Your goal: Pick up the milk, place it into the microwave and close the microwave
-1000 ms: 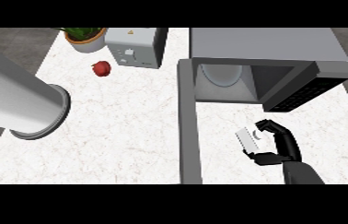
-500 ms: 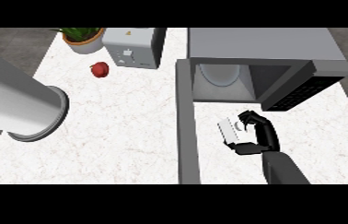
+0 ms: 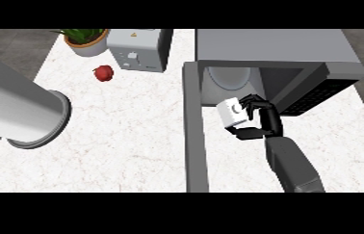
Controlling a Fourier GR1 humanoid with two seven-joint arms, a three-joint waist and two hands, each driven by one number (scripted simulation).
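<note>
Milk (image 3: 233, 111): held by curled fingers (image 3: 250, 101) of right hand (image 3: 262, 121), just at open microwave (image 3: 274, 67) mouth. Door (image 3: 195, 132) swung open. Left hand unseen; forearm (image 3: 28, 113) too.

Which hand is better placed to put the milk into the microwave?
Right. The right hand is curled round the milk just in front of the open microwave. Nothing of the left arm shows.

The right hand (image 3: 257, 118), curled round the milk (image 3: 233, 112), has moved up from the counter towards the open microwave (image 3: 274, 59), now seemingly at its mouth.
</note>
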